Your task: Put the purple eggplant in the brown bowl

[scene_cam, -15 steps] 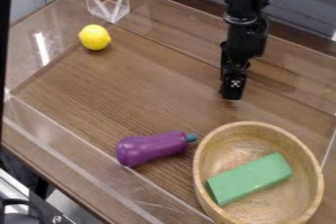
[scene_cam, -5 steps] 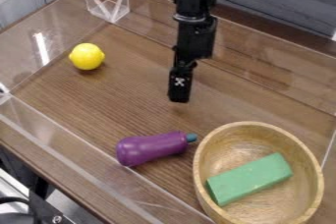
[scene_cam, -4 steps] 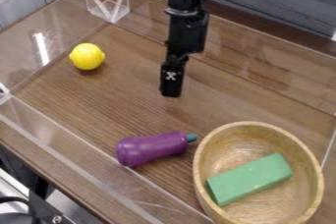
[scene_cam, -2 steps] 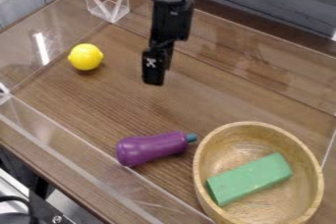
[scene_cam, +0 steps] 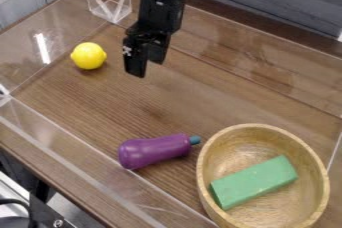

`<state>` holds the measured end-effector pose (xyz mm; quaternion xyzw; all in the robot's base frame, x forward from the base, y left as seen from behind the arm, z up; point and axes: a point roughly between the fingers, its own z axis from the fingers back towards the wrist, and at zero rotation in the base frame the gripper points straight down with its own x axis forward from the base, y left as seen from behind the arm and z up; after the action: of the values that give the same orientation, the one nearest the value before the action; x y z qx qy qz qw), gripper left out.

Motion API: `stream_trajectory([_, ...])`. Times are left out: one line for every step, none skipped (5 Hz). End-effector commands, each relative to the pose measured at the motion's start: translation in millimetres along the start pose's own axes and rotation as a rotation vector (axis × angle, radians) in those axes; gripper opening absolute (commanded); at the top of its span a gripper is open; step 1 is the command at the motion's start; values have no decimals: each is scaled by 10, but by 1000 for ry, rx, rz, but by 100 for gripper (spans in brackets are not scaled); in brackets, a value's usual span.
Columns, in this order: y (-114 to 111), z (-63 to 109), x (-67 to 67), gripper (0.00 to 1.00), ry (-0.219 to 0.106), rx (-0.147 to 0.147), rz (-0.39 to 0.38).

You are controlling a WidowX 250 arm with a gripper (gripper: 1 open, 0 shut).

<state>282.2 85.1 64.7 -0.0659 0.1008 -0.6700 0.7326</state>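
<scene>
My gripper [scene_cam: 136, 68] hangs above the counter [scene_cam: 241, 82], can't tell if clenched or released, holding nothing. Purple eggplant [scene_cam: 156, 151] lies below it, toward me, near the brown bowl [scene_cam: 222, 201] rim. Yellow ball [scene_cam: 90, 57] just left.

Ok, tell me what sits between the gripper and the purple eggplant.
Nothing: in the camera view, only bare wood-grain tabletop separates the black gripper from the glossy purple toy eggplant. The round yellow ball lies off to the side.

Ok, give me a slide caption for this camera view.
Gripper hovers near the yellow ball; purple eggplant lies on the table beside the brown bowl holding a green block.
</scene>
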Motion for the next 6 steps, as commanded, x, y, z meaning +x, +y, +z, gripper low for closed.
stream_trajectory([-55,283,-150,100,33,89,-80])
stream_trajectory([-102,330,-236,100,43,104,-150])
stream_trajectory([-160,348,-289,100,41,109,-152])
stream_trajectory([-214,350,-331,100,33,112,-120])
stream_trajectory([-242,346,-409,100,21,111,-56])
stream_trajectory([-241,333,-498,100,2,110,36])
